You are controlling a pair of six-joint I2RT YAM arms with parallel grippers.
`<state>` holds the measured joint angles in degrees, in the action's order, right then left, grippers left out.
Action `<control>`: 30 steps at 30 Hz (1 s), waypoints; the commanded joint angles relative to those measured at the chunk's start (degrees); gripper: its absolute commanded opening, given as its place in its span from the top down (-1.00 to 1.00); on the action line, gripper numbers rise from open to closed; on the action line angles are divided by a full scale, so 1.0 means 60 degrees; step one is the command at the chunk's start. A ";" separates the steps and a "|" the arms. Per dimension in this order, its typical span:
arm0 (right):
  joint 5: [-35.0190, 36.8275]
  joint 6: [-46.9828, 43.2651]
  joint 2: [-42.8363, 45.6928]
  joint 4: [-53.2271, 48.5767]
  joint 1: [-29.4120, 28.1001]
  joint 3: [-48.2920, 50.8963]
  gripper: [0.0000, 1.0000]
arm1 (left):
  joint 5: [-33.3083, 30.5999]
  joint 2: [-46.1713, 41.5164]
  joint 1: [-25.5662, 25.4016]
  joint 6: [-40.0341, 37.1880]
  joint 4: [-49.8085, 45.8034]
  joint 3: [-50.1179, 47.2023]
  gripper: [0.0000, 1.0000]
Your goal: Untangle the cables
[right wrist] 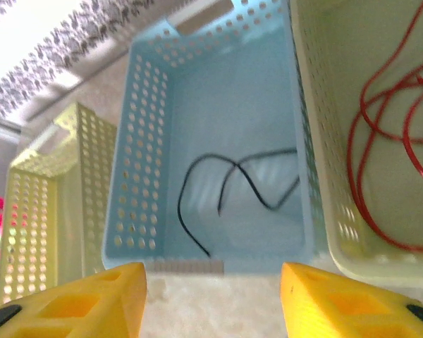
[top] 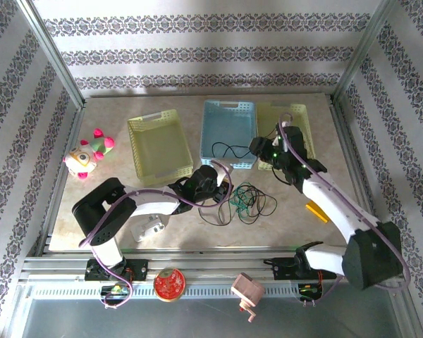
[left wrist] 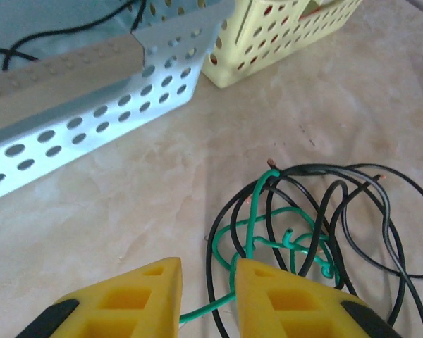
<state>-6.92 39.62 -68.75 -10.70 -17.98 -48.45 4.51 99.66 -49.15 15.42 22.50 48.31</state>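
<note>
Marbled tabletop [top: 190, 236]: three baskets [top: 229, 104], one tangle of cables [top: 248, 199]; left fingers [left wrist: 282, 296] spread astride green cable [left wrist: 257, 204], right fingers [right wrist: 338, 296] spread.

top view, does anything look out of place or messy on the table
Yes: a knot of black and green cables lies loose on the table in front of the blue basket, and the left yellow basket sits rotated off square.

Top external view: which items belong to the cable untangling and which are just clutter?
Job:
tangle of thin green and black wires on the table
thin black wire in the light blue perforated plastic basket
thin red wire in the right-hand yellow perforated plastic basket

Lying about:
pink-and-white plush toy
flat red round disc
small yellow block
</note>
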 commanded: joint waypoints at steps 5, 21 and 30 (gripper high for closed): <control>-0.0384 -0.0318 0.0905 -0.2393 -0.0400 0.1465 0.03 | 0.0682 0.0377 -0.0159 -0.0124 0.0284 0.0385 0.42; -0.0322 -0.1541 -0.0291 -0.2621 -0.0652 0.1487 0.36 | 0.0816 0.0564 -0.0326 -0.0525 -0.0271 0.0761 0.41; -0.0275 -0.1930 -0.0973 -0.2588 -0.0534 0.1000 0.39 | 0.0836 0.0744 -0.0466 -0.0753 -0.0534 0.0995 0.42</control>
<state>-9.65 29.76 -73.93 -25.52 -21.52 -40.73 8.82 102.83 -51.00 12.34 21.12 52.56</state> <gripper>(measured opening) 0.305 0.293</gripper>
